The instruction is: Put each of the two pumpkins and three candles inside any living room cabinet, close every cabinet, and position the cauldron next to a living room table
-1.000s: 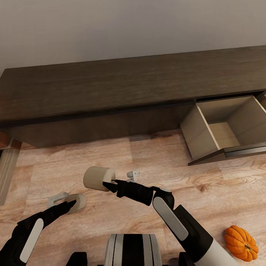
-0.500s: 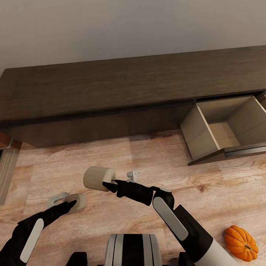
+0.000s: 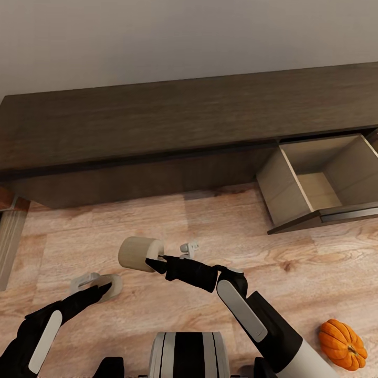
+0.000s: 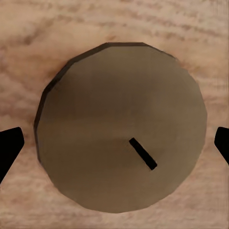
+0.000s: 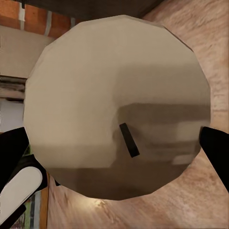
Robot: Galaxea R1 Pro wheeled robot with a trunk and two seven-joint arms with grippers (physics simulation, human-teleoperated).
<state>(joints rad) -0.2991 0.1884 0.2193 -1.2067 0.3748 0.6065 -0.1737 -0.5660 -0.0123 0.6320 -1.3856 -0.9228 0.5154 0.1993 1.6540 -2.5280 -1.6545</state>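
Note:
My right gripper (image 3: 157, 258) is shut on a pale beige candle (image 3: 137, 254), held sideways above the wood floor; in the right wrist view the candle's wick end (image 5: 119, 114) sits between both fingertips. My left gripper (image 3: 97, 284) is open and points down over a second candle (image 3: 112, 286) standing on the floor. In the left wrist view this candle (image 4: 121, 129) lies between the fingertips with a small gap on each side. One orange pumpkin (image 3: 342, 345) rests on the floor at the lower right. The long dark cabinet (image 3: 157, 121) stands ahead.
One cabinet drawer (image 3: 336, 173) at the right is pulled open, showing a bare beige interior. Its front panel (image 3: 315, 221) juts out over the floor. A plain wall rises behind the cabinet. Bare wood floor (image 3: 220, 220) lies between me and the cabinet.
The whole view has shifted very slightly. The left gripper has edged a little over its candle. The right gripper and its candle have stayed put.

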